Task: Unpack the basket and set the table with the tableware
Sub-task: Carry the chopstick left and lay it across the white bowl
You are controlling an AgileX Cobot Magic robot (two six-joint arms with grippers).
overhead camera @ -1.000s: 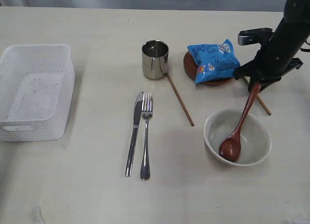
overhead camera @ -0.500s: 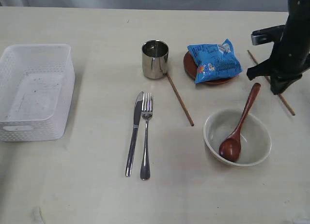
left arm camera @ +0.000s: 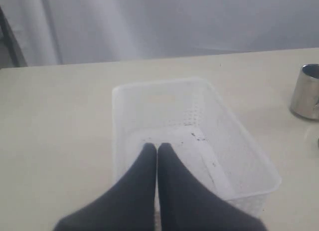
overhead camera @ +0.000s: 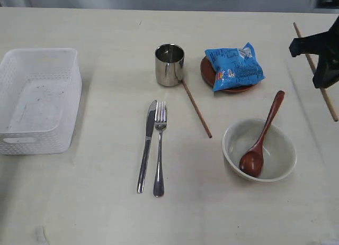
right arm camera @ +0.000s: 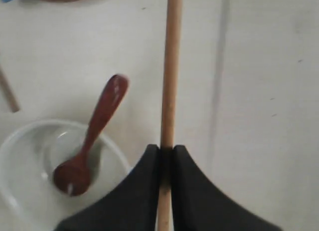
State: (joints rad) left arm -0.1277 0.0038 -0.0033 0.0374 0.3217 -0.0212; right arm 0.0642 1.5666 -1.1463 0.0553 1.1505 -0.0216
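Observation:
My right gripper [right arm camera: 166,150] is shut on one wooden chopstick [right arm camera: 171,66] and holds it in the air at the far right edge of the exterior view [overhead camera: 329,105], beyond the bowl. The other chopstick [overhead camera: 197,108] lies on the table between the steel cup [overhead camera: 169,65] and the off-white bowl [overhead camera: 286,165]. The dark wooden spoon [overhead camera: 262,139] rests in the bowl. The knife [overhead camera: 146,145] and fork [overhead camera: 159,150] lie side by side in the middle. My left gripper [left arm camera: 157,147] is shut with nothing in it, over the white basket [left arm camera: 239,156], which holds nothing.
A blue snack bag [overhead camera: 233,65] lies on the brown plate [overhead camera: 233,89] behind the bowl. The basket [overhead camera: 74,91] stands at the left edge of the table [overhead camera: 79,202].
My right gripper has carried the chopstick up and to the right, away from the plate and the spoon handle. The left gripper and the other tableware have not moved.

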